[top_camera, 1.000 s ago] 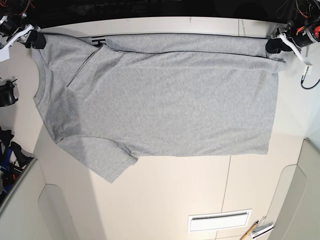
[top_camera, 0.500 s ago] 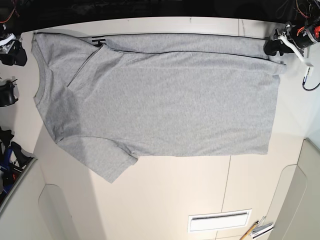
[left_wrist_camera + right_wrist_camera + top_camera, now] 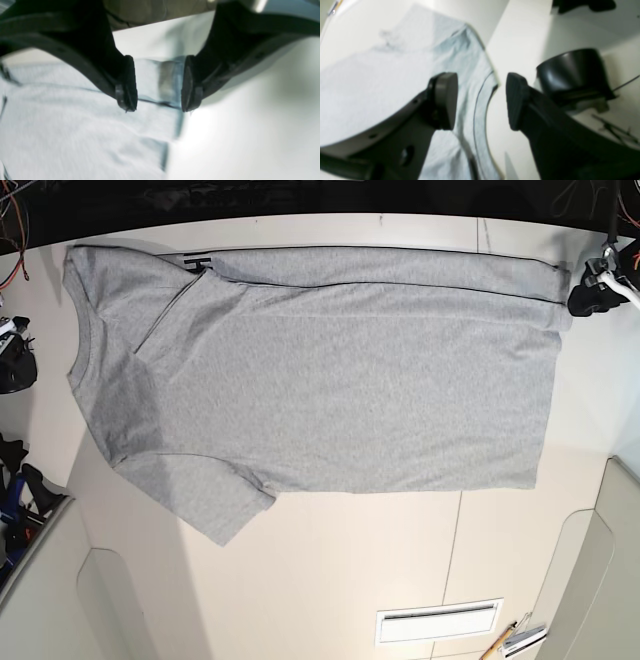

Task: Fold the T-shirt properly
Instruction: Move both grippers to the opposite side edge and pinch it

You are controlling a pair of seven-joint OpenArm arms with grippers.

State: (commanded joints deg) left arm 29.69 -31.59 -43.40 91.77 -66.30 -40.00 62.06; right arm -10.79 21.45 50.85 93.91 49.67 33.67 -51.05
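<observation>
The light grey T-shirt (image 3: 330,380) lies flat on the white table (image 3: 330,580), collar (image 3: 78,350) to the left and hem to the right. Its far edge is folded over in a long strip, and a bit of black lettering (image 3: 197,262) shows there. My left gripper (image 3: 597,298) is open and empty just off the shirt's far right corner. In the left wrist view (image 3: 158,85) the hem corner (image 3: 160,82) lies below the spread fingers. My right gripper (image 3: 17,345) is open and empty off the shirt's left edge. In the right wrist view (image 3: 481,101) it looks down at the collar (image 3: 476,120).
A black round object (image 3: 572,72) sits beside the right gripper at the left edge. A white slotted plate (image 3: 437,620) and pens (image 3: 515,638) lie at the front right. Dark clutter and cables (image 3: 12,510) stand along the left side.
Both grippers have left the shirt's far corners. The right gripper moved down along the left edge, the left gripper moved outward to the right. The shirt stays flat with its strip folded.
</observation>
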